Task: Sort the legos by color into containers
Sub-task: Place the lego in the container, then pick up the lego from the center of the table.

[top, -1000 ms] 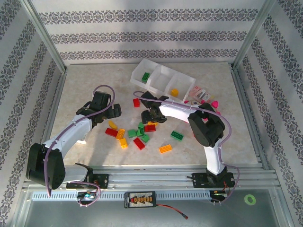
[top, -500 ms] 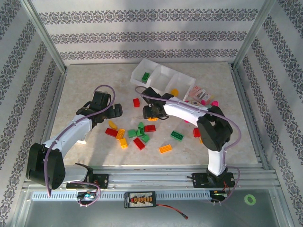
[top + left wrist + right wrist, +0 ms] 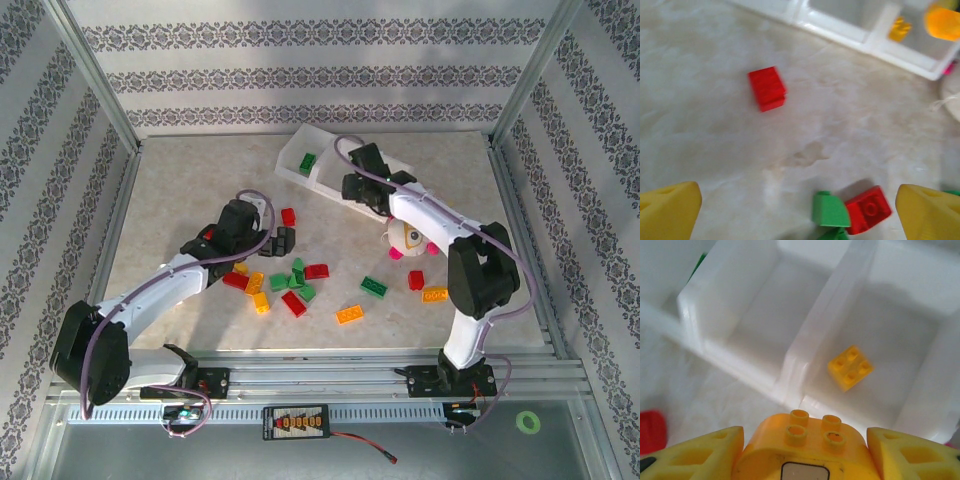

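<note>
Right gripper (image 3: 804, 456) is closed on a yellow lego (image 3: 807, 435), held above the white tray (image 3: 790, 365), near the end compartment where a second yellow lego (image 3: 850, 367) lies. Left gripper (image 3: 800, 215) is spread wide and empty above the table (image 3: 715, 145), over a red lego (image 3: 767, 89) and a green lego (image 3: 830, 210).

Tray (image 3: 790, 360): translucent white plastic, smooth, glossy. Yellow brick (image 3: 805, 440): smooth moulded plastic, slight sheen. Red brick (image 3: 767, 88): plastic; blurred, probably glossy. Table (image 3: 715, 150): marble-patterned, smooth, low sheen. Frame rail (image 3: 320, 372): bare ribbed metal, dull
</note>
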